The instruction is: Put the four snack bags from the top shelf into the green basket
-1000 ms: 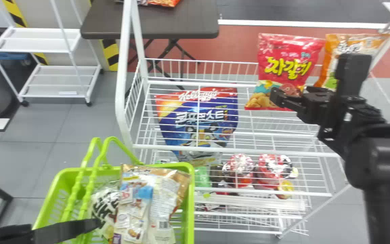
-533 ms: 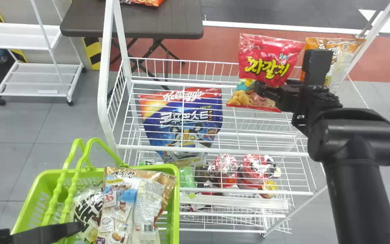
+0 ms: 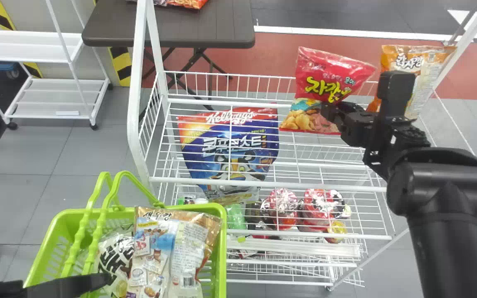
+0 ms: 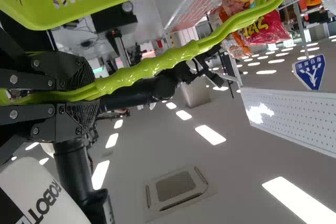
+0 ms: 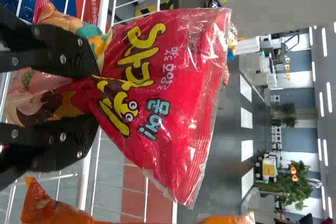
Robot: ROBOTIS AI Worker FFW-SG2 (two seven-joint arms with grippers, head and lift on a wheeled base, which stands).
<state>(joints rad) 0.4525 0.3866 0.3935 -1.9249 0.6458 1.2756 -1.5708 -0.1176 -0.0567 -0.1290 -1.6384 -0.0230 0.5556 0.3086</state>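
The white wire top shelf [image 3: 263, 183] spans ahead. Off its front-left corner: the lime-green plastic basket [image 3: 223, 252], its handles [image 3: 82, 234] pinched in my left gripper [image 3: 101, 280]. Near the shelf's back edge, my right gripper [image 3: 331, 108] clamps the glossy red snack bag [image 3: 325, 74] – an orange-and-white bag [image 3: 427, 78] by the back-right corner.

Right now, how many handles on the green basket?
2, side by side: the left handle, the right handle, both running into the left hand. None seems hidden.

Basket [image 3: 223, 236]: ahead-left of me, snack bags [image 3: 151, 252] inside
Rack [image 3: 263, 183]: right of basket
Pouch [image 3: 242, 145]: under top wires, left
Near bag [image 3: 321, 72]: in my right gripper [image 3: 330, 111]
End bag [image 3: 425, 62]: right of it
Table [image 3: 172, 31]: behind rack, left
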